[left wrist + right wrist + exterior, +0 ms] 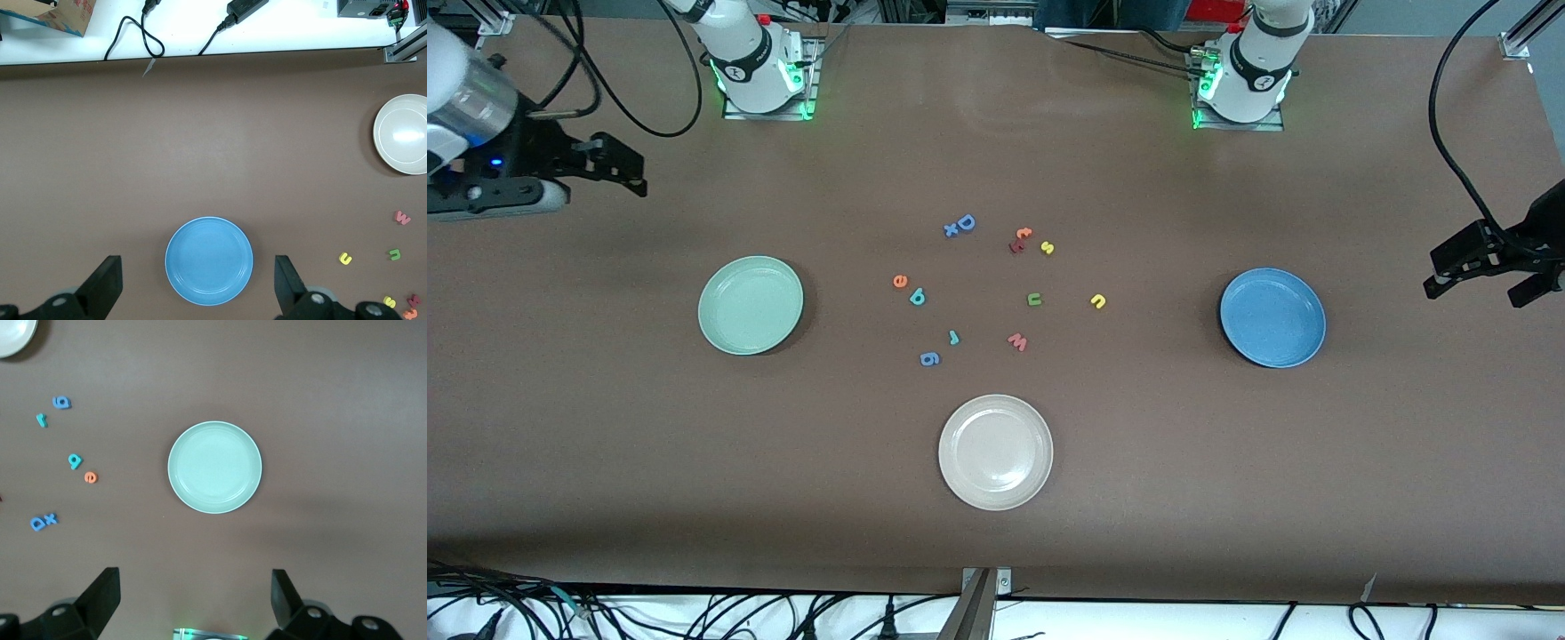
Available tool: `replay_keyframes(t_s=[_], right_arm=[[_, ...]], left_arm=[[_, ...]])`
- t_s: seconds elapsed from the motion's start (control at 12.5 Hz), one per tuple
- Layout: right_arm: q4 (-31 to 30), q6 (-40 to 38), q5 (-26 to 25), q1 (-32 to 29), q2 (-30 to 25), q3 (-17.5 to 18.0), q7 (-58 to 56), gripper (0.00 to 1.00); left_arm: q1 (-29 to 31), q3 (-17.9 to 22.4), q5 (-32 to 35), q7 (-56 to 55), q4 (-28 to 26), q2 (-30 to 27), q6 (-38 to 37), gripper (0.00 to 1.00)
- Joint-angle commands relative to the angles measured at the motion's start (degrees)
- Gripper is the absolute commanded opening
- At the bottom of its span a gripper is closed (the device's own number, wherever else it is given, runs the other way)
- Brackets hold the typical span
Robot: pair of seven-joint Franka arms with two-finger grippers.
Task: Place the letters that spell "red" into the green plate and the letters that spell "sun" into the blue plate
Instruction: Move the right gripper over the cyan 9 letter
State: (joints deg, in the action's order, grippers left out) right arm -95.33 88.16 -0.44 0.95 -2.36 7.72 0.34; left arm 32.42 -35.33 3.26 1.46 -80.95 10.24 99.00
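The letters lie scattered mid-table. An orange "e", a teal "d" and a small teal "r" sit toward the green plate. A yellow "s", a green "u" and a yellow "n" sit toward the blue plate. Both plates hold nothing. My right gripper hangs open, high over the right arm's end of the table. My left gripper hangs open over the left arm's end, looking down on the blue plate.
A cream-white plate sits nearer the front camera than the letters. Among the letters lie a blue "D", a blue "g", a salmon "w" and an orange "t". Cables run along the table's edges.
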Motion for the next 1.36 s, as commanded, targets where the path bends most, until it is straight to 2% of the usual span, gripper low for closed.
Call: replay_keyframes(t_s=[0.0, 0.24, 0.64, 0.8, 1.28], right_arm=[[0.32, -1.15, -1.76, 0.02, 1.21, 2.83, 2.54, 1.00], [0.06, -0.28, -1.14, 2.46, 5.60, 5.37, 4.13, 1.00], [-0.21, 9.03, -0.78, 12.56, 14.30, 5.64, 23.00, 1.00], [-0.90, 12.45, -0.79, 14.86, 17.03, 5.64, 26.81, 1.00], [-10.56, 29.23, -0.96, 19.07, 19.94, 5.56, 29.35, 0.97]], left_arm=[[-0.08, -0.17, 0.26, -0.40, 0.61, -0.05, -0.74, 1.00], [-0.08, -0.17, 0.17, -0.40, 0.61, -0.05, -0.74, 1.00], [-0.08, -0.17, 0.17, -0.40, 0.61, -0.05, -0.74, 1.00], [-0.08, -0.26, 0.17, -0.49, 0.61, -0.05, -0.82, 1.00], [-0.08, -0.35, 0.17, -0.49, 0.61, -0.05, -1.35, 1.00]])
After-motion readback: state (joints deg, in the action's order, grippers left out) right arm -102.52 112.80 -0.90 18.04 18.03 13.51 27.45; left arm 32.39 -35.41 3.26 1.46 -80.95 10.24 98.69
